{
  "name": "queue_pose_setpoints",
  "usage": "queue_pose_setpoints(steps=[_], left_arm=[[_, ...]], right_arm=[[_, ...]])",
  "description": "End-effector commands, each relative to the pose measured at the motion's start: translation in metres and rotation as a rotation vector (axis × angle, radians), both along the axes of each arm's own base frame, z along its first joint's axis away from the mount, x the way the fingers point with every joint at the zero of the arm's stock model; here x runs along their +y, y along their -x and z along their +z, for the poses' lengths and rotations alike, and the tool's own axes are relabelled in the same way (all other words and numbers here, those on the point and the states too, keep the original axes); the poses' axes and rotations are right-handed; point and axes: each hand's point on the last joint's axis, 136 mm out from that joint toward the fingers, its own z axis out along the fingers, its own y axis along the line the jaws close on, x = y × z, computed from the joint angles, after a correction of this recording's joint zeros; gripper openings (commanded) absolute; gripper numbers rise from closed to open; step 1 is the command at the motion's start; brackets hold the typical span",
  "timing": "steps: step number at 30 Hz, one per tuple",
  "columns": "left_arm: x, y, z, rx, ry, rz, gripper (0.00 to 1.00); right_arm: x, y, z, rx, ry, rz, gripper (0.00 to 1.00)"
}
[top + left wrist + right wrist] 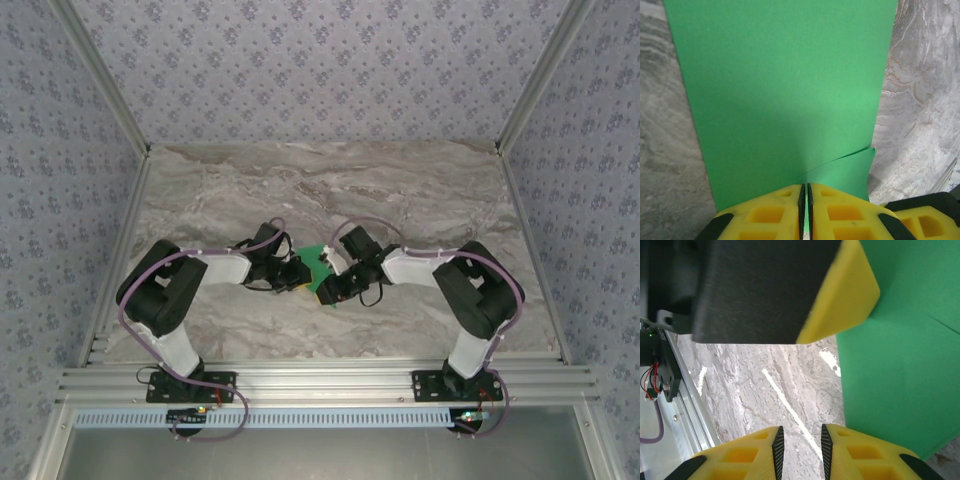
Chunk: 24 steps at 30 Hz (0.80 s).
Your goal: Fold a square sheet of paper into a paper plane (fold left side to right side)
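The square sheet of paper (785, 90) lay mid-desk (300, 190), a flap lifted at its 5 o'clock corner. No dart shape showed, so most folds seemingly remained. The left gripper (806, 192) had its jaws pinched on the sheet's near edge. The right gripper (799, 435), with the sheet at its 2 o'clock, had its jaws slightly apart and empty.

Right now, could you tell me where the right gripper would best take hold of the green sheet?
Probably the loose flap of the square sheet of paper, beside the left gripper's pinch. The sheet lies thin and flat elsewhere, so the right gripper should come in low from the side, along the table.
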Motion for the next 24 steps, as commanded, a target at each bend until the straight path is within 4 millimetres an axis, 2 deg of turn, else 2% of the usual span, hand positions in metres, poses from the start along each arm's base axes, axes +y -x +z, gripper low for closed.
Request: queue_pose_setpoints(steps=[1,17,24], left_arm=[[0.023,0.018,-0.033,0.063,-0.138,0.008,0.13],[0.025,0.018,-0.036,0.065,-0.156,0.008,0.13],[0.026,0.018,-0.038,0.068,-0.164,0.007,0.13]], right_arm=[[-0.002,0.008,-0.009,0.052,0.013,0.010,0.30],[-0.019,0.012,-0.025,0.058,0.107,-0.009,0.29],[-0.032,0.019,-0.033,0.089,0.145,-0.028,0.25]])
